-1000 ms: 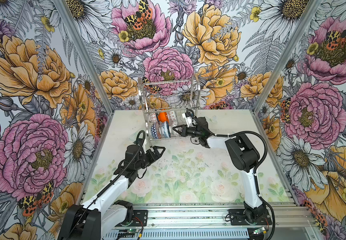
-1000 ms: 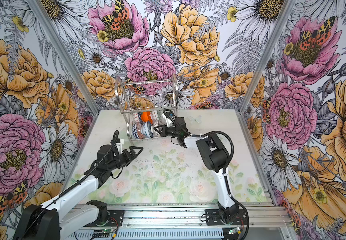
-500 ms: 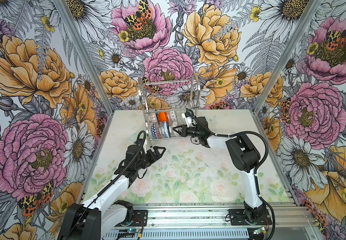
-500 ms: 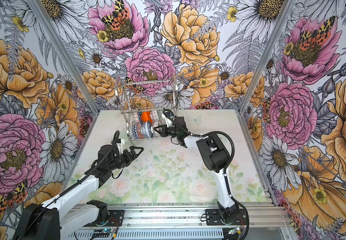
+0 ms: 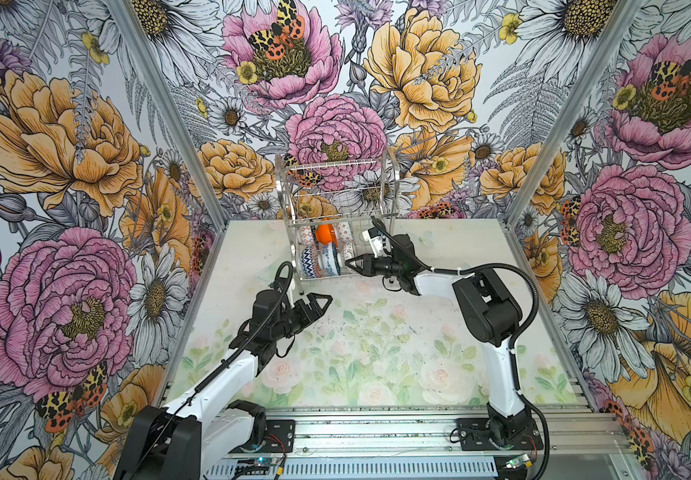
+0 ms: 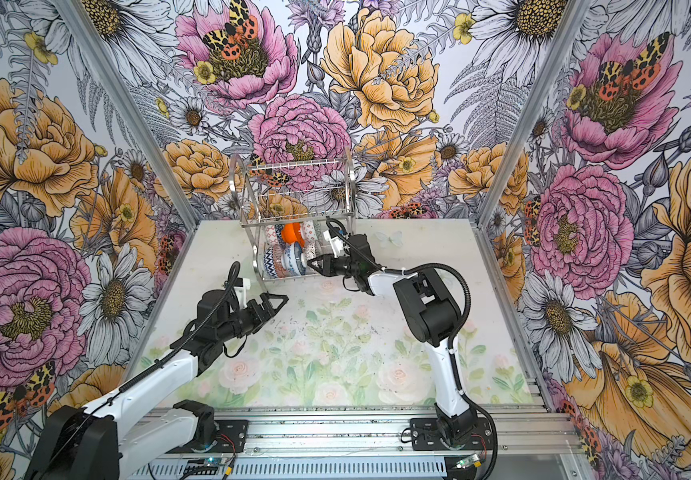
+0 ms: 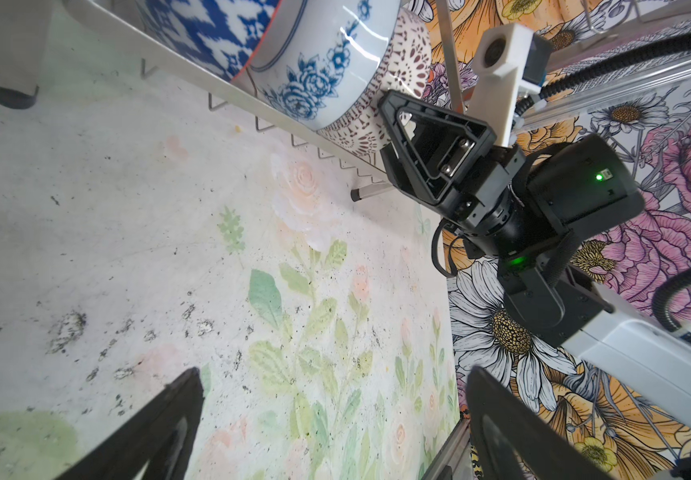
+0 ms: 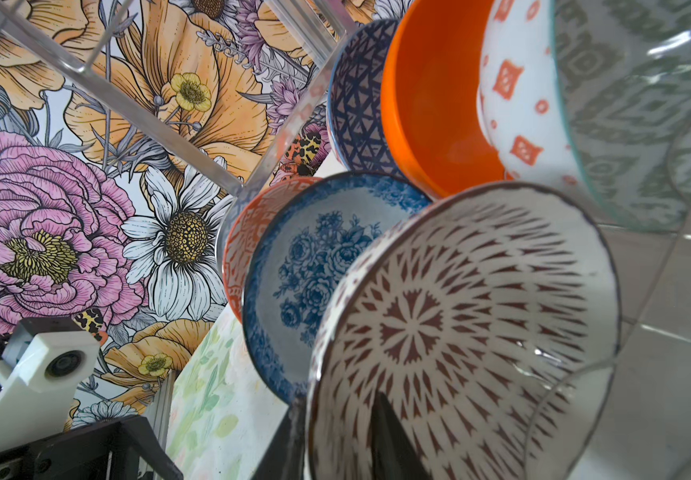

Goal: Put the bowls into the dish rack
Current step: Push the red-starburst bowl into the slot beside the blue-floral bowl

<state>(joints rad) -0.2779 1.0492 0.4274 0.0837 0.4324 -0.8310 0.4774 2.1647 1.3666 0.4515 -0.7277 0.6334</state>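
The silver wire dish rack (image 5: 335, 195) (image 6: 294, 191) stands at the back of the table. Several bowls stand on edge in its lower tier: navy zigzag (image 5: 307, 262) (image 7: 211, 29), blue-white floral (image 5: 329, 262) (image 8: 310, 274), white lattice (image 5: 348, 251) (image 8: 460, 324), plain orange (image 5: 324, 235) (image 8: 431, 104), grey-green (image 8: 634, 104). My right gripper (image 5: 350, 262) (image 6: 312, 262) (image 8: 335, 436) is at the lattice bowl. Its jaws straddle the rim slightly open, one finger inside and one outside. My left gripper (image 5: 321, 305) (image 6: 277, 305) (image 7: 331, 424) hovers open and empty over the mat in front of the rack.
The floral table mat (image 5: 377, 345) stretches bare between the arms. The rack's upper shelf (image 5: 335, 170) holds nothing. Flowered walls close in the left, right and back. A metal rail (image 5: 377, 428) runs along the front edge.
My left gripper has stayed where it was. My right gripper stays at the lattice bowl, its jaws eased apart.
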